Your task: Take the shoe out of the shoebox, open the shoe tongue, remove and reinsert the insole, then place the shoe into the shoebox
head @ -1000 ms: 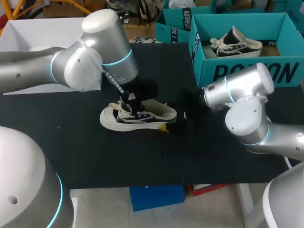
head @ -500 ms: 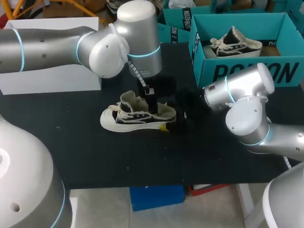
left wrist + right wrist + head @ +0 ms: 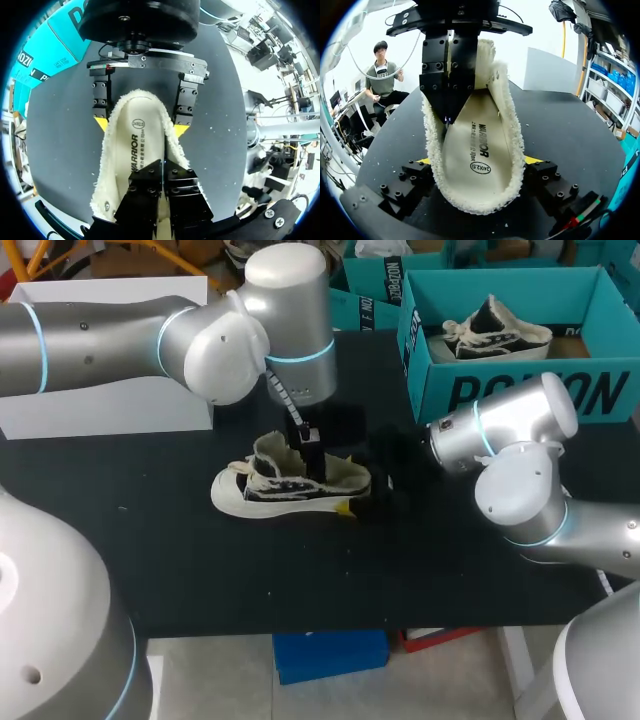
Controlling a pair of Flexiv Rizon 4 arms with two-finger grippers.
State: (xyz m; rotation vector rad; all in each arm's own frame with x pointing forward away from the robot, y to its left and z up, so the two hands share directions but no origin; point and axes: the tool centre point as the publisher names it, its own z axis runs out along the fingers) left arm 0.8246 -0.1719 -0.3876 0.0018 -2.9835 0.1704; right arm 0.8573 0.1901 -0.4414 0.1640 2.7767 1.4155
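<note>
Black tabletop (image 3: 200, 570), centre frame: shoe (image 3: 290, 490), judged soft, light; right hand (image 3: 479, 160) grasps heel (image 3: 475, 205), left hand (image 3: 162, 167) clenched over floppy insole (image 3: 132, 145).

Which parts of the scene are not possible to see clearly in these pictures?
1. Head view: the insole, covered by the wall of the shoe and the left arm.
2. Both wrist views: the toe and laces, behind the left jaws.
3. Head view: the right jaws, dark against the black table, outline lost.
</note>
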